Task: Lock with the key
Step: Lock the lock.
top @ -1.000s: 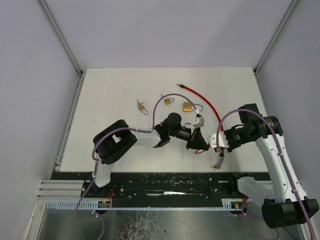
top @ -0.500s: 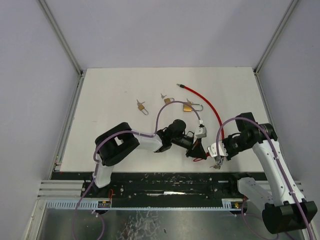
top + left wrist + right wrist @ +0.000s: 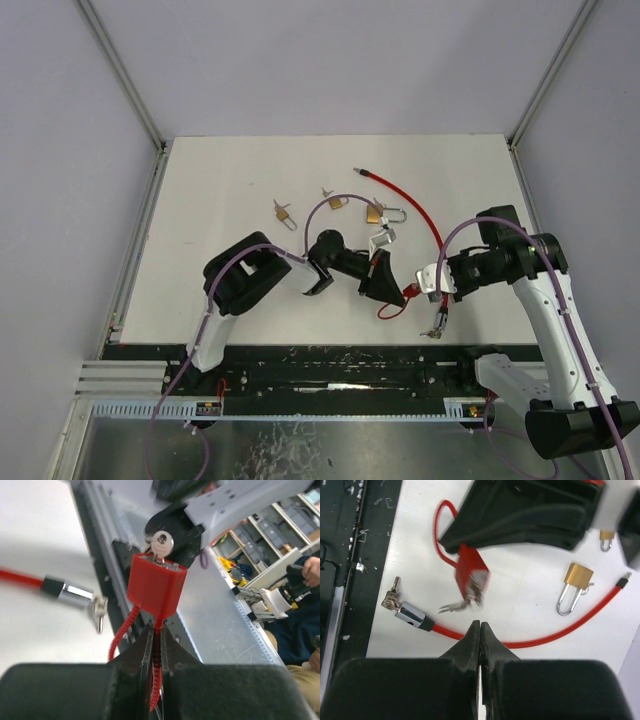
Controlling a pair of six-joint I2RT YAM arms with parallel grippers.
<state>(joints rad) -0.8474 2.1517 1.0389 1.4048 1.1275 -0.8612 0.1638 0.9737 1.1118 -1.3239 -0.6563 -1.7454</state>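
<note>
A red lock body [image 3: 157, 585] hangs off a thin ribbed red cord [image 3: 156, 680], and my left gripper [image 3: 157, 629] is shut on that cord just below the body. A silver key [image 3: 161, 542] sticks out of the body's far end. In the right wrist view the lock body [image 3: 470, 575] and its blurred key [image 3: 472, 596] lie just ahead of my right gripper [image 3: 480, 625], which is shut with nothing between its jaws. From above, the left gripper [image 3: 393, 285] and the right gripper [image 3: 424, 287] face each other across the lock body [image 3: 408, 293].
The red cable [image 3: 425, 215] arcs over the table, its metal end [image 3: 410, 615] with a small key bunch [image 3: 390, 599] near the front edge. Three brass padlocks [image 3: 283, 213] [image 3: 338, 201] [image 3: 375, 213] lie behind. A dark rail [image 3: 330, 360] borders the table's front.
Both grippers dipped toward the front edge, then came back. The left gripper with the lock has swung back and left. The right gripper is back about where it was.
</note>
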